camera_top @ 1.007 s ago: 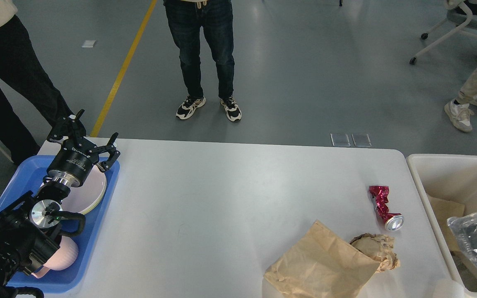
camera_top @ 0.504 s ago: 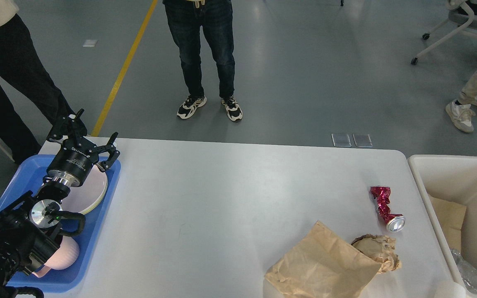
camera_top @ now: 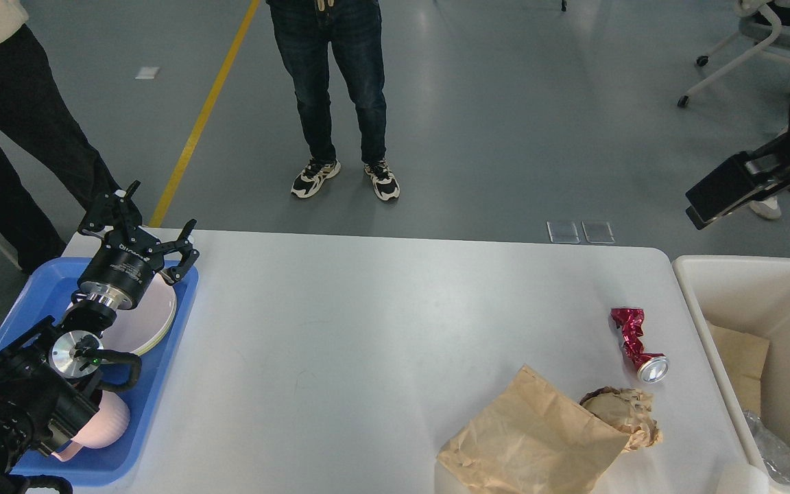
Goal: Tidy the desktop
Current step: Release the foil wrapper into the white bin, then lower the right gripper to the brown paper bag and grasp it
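The desktop (camera_top: 367, 329) is a large glossy white-grey table top. On its right part lie a crushed red can (camera_top: 635, 339), a flat brown paper bag (camera_top: 532, 439) and a crumpled brown paper ball (camera_top: 625, 415). My left gripper (camera_top: 156, 214) is open and empty, held above the far end of the blue tray (camera_top: 155, 398) at the left edge. A black end of my right arm (camera_top: 745, 182) hangs high over the floor beyond the far right corner; its fingers cannot be told apart.
The blue tray holds stacked pink plates (camera_top: 145, 322) and a pink bowl (camera_top: 103, 425). A cream bin (camera_top: 731, 271) stands off the right edge, with cardboard (camera_top: 738, 357) and crinkled clear plastic (camera_top: 779, 456) inside. Three people (camera_top: 340, 96) stand beyond the far edge.
The crinkled plastic has dropped low into the bin. My right arm has risen into view at the upper right. The left arm has not moved.
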Robot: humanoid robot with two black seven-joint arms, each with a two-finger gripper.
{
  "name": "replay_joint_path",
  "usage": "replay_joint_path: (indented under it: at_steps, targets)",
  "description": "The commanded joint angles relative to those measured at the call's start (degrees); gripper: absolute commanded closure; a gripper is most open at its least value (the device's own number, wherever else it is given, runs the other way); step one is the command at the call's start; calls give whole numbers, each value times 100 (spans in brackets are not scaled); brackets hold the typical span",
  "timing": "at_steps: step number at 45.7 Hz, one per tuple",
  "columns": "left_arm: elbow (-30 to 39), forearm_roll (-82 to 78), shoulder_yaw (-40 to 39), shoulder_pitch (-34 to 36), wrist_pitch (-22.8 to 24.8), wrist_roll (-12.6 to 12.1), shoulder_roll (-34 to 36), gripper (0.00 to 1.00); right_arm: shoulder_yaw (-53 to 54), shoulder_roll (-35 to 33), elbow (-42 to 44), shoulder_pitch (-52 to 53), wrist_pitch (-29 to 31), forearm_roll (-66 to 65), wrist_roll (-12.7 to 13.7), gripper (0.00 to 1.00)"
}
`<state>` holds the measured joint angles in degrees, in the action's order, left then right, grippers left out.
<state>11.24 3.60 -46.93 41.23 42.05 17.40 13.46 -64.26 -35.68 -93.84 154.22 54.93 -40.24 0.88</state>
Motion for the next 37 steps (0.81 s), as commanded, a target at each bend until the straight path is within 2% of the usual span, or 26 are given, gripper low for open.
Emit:
replay_joint_path:
  at_steps: [1,5,13,22,26,37]
  targets:
    - [-8,0,0,-1,-4,0,-1,0,-332,473,-240,73,-9,525,-1,0]
    - [10,0,0,-1,-4,0,-1,0,-578,728,-538,-251,-710,930,0,0]
    - [10,0,-9,-1,5,0,-1,0,-640,1247,-609,-2359,-2968,1212,0,0]
    - [-8,0,-9,-1,5,0,-1,0,-544,2073,-574,-4284,-4692,1247,-18,0]
    - [10,0,-9,-1,5,0,-1,0,-526,2389,-513,-4917,-5299,1238,-36,0]
    - [10,0,-9,-1,5,0,-1,0,-517,2926,67,-6034,-6319,1212,-44,2]
